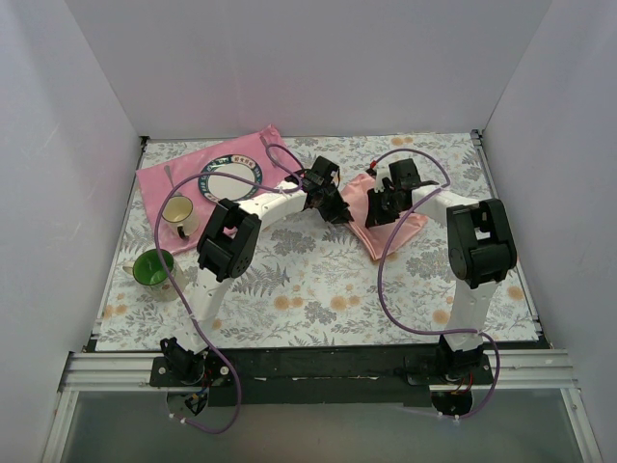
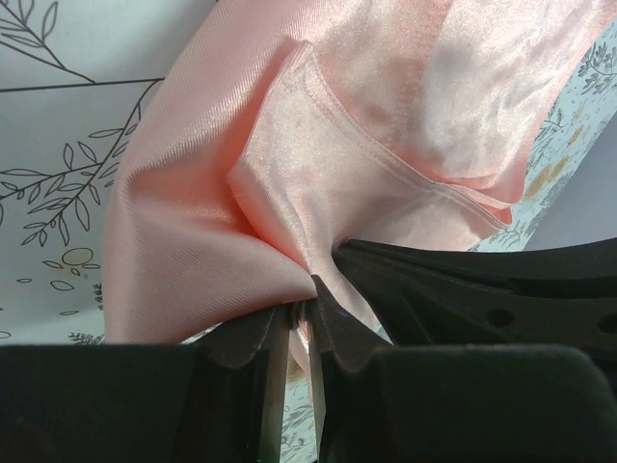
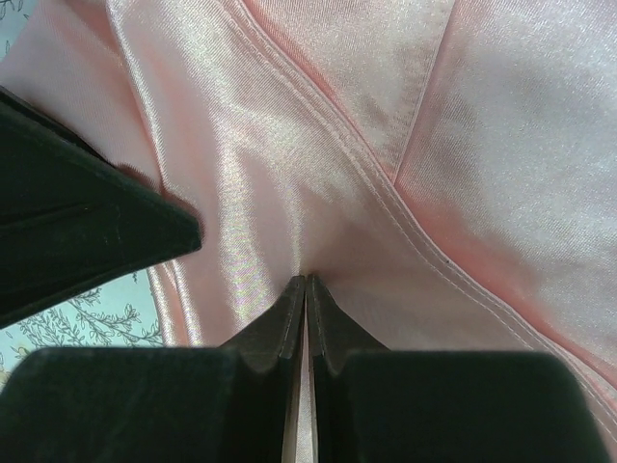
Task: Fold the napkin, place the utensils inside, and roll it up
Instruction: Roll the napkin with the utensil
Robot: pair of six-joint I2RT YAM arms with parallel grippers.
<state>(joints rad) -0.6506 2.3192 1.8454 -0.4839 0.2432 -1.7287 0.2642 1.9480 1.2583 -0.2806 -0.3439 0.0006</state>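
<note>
The pale salmon-pink napkin (image 1: 384,231) lies crumpled at the table's centre right, between my two grippers. My left gripper (image 1: 339,210) is shut on a fold of the napkin (image 2: 289,193) at its left edge. My right gripper (image 1: 378,207) is shut on the napkin (image 3: 386,145) near its upper middle; the cloth fills that wrist view. The other arm's black fingers show at the edge of each wrist view. A utensil handle (image 1: 170,177) lies on the hot-pink mat beside the plate; other utensils do not show.
A hot-pink mat (image 1: 154,178) at the back left holds a blue-rimmed plate (image 1: 230,178) and a cream mug (image 1: 179,215). A green mug (image 1: 151,269) stands at the left. The table has a floral cloth (image 1: 318,280). White walls surround three sides.
</note>
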